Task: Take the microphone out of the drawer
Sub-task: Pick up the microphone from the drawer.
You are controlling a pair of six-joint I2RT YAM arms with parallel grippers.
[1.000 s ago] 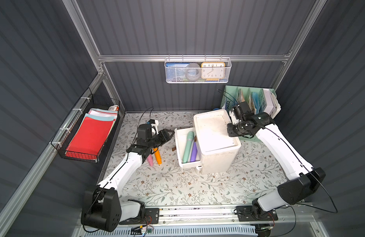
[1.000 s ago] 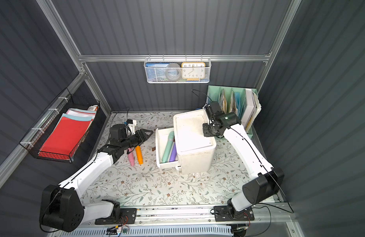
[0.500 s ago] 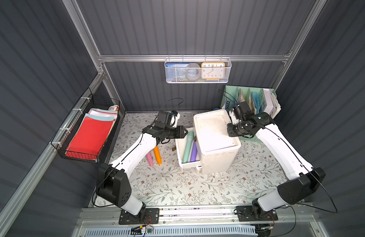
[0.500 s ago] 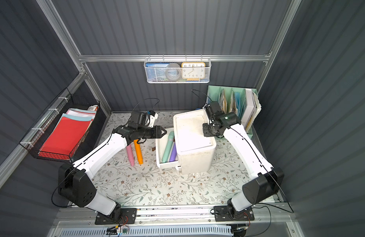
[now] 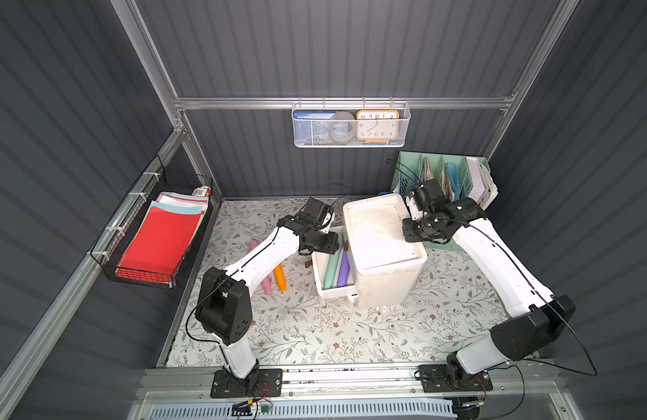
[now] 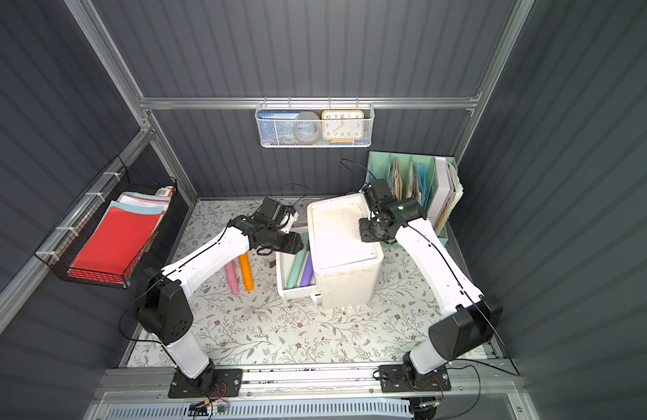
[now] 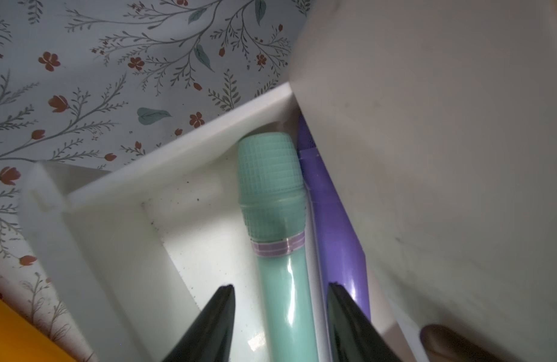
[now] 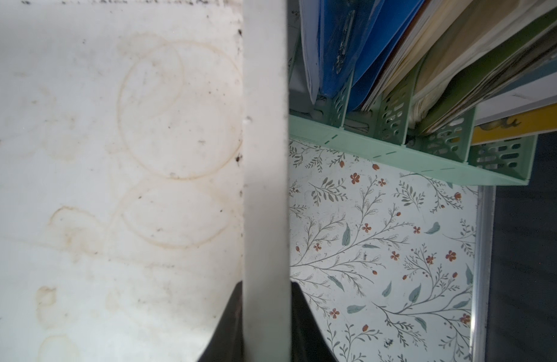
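Left claw (image 7: 281,285) of mine hangs open over the drawer (image 7: 183,147), its two tips astride the handle of the green microphone (image 7: 271,188), with a gap on each side. That microphone lies flat in the drawer, right under the claw. A purple microphone (image 7: 330,225) lies against it, next to the cabinet (image 7: 427,125). My right claw (image 8: 266,283) is clamped tight on the cabinet's top rim.

Tabletop (image 5: 314,327), covered in a floral-patterned sheet. On it we count:
- one white drawer box (image 5: 384,280), standing near the middle, toward the back
- one green file rack (image 5: 409,171), upright in the far right corner, just beside the box
- one pink cylinder (image 6: 231,278) and one orange cylinder (image 6: 246,272), lying side by side, left of the box
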